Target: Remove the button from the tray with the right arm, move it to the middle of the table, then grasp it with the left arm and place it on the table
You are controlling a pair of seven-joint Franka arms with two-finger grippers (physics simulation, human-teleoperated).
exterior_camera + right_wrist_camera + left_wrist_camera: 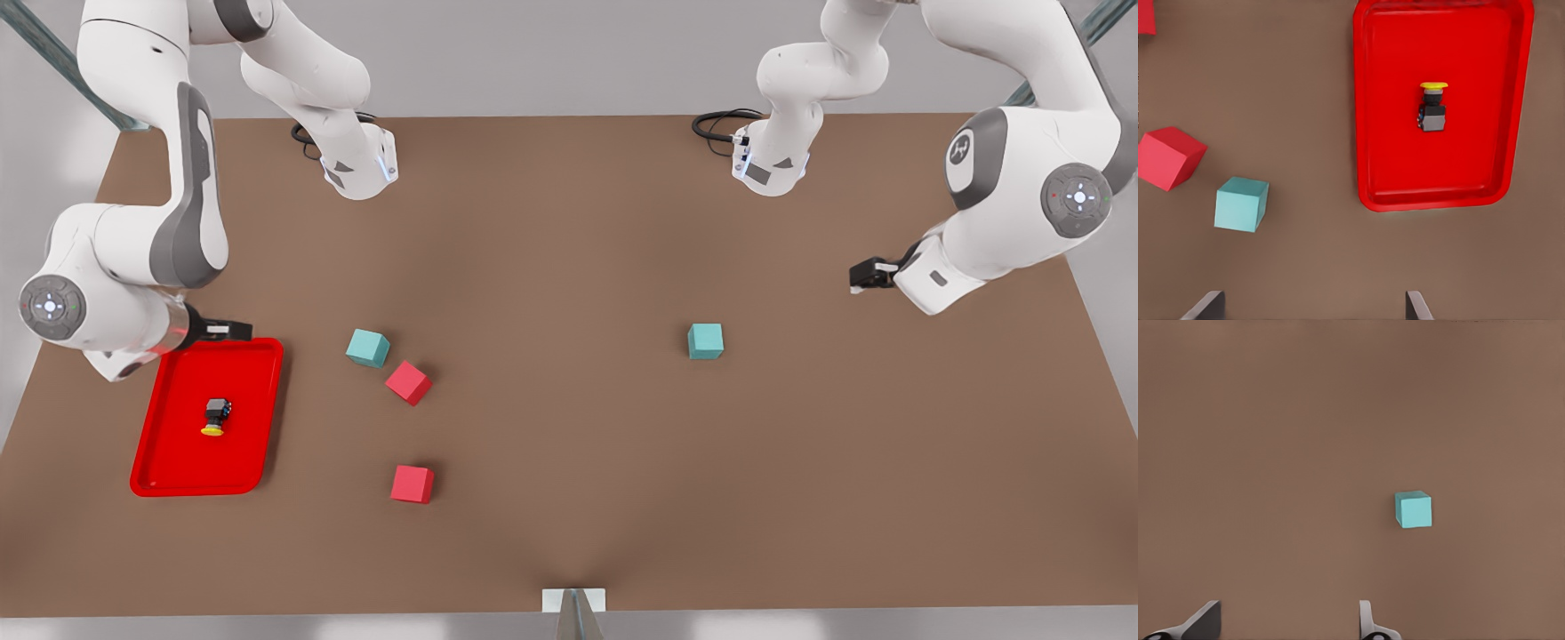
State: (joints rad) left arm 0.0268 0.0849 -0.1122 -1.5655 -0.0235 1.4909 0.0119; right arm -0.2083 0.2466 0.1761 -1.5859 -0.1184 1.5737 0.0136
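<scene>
So, tray point(182, 449): the bright red one sat on the table point(569, 267) near the edge on the front view's left, long side running front to back.
Button point(215, 418): lay on its side inside the tray, roughly in the middle, yellow cap aimed at the tray's near end, dark body behind it. Nothing was touching it.
Right gripper point(233, 330): hung just over the tray's far rim, off the arm on the front view's left. Its wrist view looked down on the tray point(1438, 180) with the button point(1432, 110) in it. Both fingertips point(1205, 307) poked in at the edge of that view with a wide gap between them, holding nothing.
Left gripper point(867, 276): hovered way over on the other side of the table from the tray, well apart from it. Fingers point(1201, 623) were spread wide too, nothing between them, just bare tabletop below.
Teal cubes: one point(367, 348) sat near the tray's far corner, on the side toward the table's middle; the other point(705, 340) was much farther from the tray, near the left gripper, and showed up in the left wrist view point(1413, 509).
Red cubes: one point(408, 382) was right beside the nearer teal cube, tilted diagonally; the second point(412, 484) sat level with the tray's near end, out toward the middle.
</scene>
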